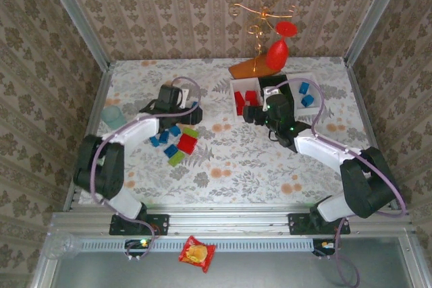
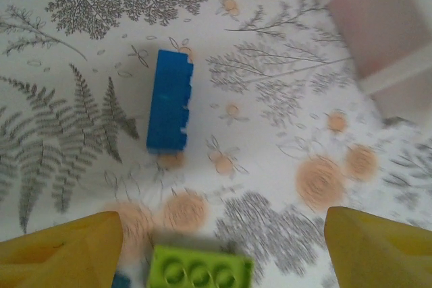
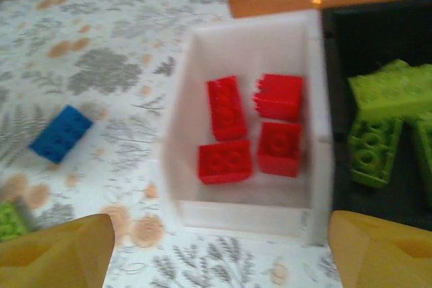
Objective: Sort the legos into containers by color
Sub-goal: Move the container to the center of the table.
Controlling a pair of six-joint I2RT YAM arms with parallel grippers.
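Loose legos lie in a pile (image 1: 177,143) left of centre: blue, red and lime green bricks. My left gripper (image 1: 179,114) hangs over the pile's far edge, open. A lime green brick (image 2: 199,268) lies on the table between its yellow fingers (image 2: 61,251), touching neither, and a blue brick (image 2: 170,101) lies just beyond. My right gripper (image 1: 251,114) stands open and empty before a white container (image 3: 250,210) holding several red bricks (image 3: 225,162). Beside it, a black container (image 3: 378,38) holds green bricks (image 3: 388,92). The right-hand white container (image 1: 316,85) holds blue bricks.
A single blue brick (image 3: 61,133) lies left of the white container. Behind the containers stands a wire ornament on an orange base (image 1: 251,67). A teal cup (image 1: 113,116) stands at the left edge. A red snack packet (image 1: 197,253) lies off the table in front.
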